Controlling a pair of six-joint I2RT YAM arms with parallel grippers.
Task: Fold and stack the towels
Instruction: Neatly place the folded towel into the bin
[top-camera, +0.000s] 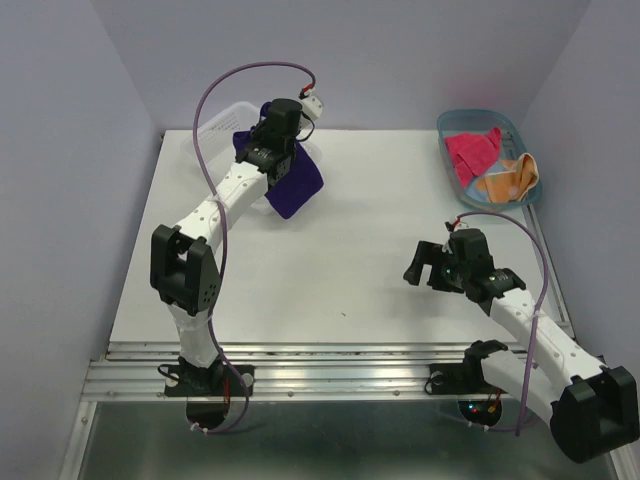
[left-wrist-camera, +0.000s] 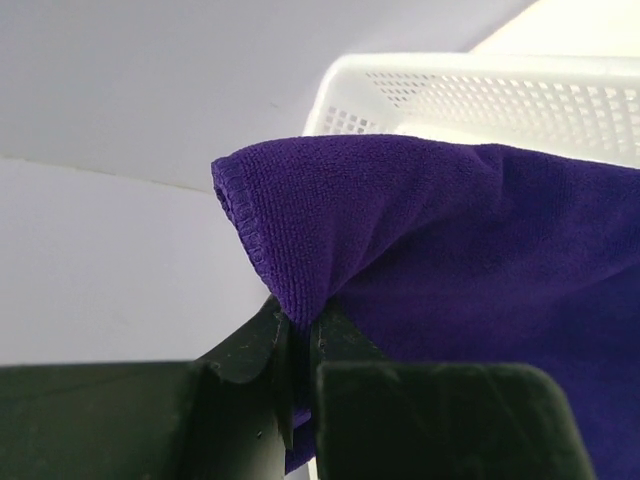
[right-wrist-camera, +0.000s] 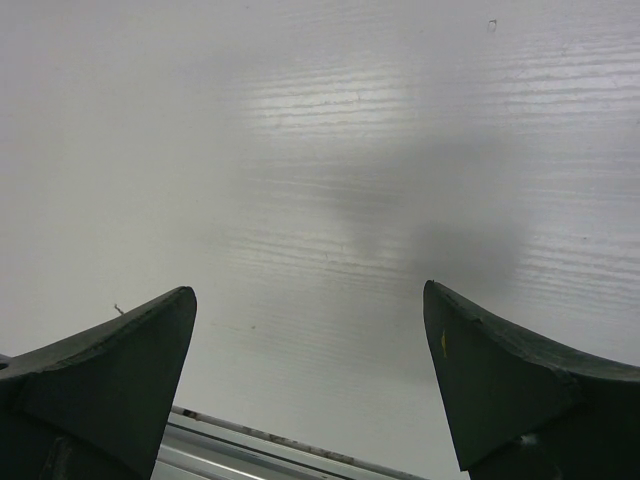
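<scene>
The left claw (left-wrist-camera: 300, 335) pinches a hemmed corner of the purple towel (top-camera: 297, 188), which hangs from it at far left beside the white basket (left-wrist-camera: 480, 90). The right claw (top-camera: 428, 264) gapes wide and empty over the near-right tabletop (top-camera: 330, 260). The pink-red towel (top-camera: 472, 152) and orange towel (top-camera: 510, 180) lie in the blue tray (top-camera: 470, 113), far right. The first pickup appears under way; next, the cloth likely needs spreading flat to fold.

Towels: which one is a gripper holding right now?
The dark purple towel, pinched by the left gripper beside the white basket. The pink-red towel and orange towel lie crumpled in the blue tray, with no gripper on them.
</scene>
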